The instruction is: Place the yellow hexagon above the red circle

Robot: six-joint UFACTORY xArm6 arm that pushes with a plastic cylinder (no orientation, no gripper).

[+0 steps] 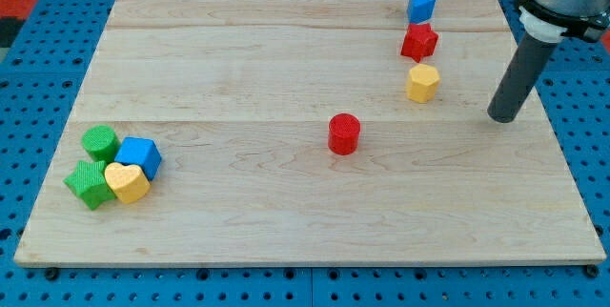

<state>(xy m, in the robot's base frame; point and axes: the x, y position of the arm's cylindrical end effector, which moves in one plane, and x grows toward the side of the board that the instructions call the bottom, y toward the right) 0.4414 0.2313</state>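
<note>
The dark rod's tip (502,116) rested on the wooden board (238,59) at right, bare with nothing clamped, just right of the yellow hexagon block (423,83). The red circle block (344,133) sat centrally, lower left of the hexagon, well apart.

My tip (502,116), seemingly on wood
</note>
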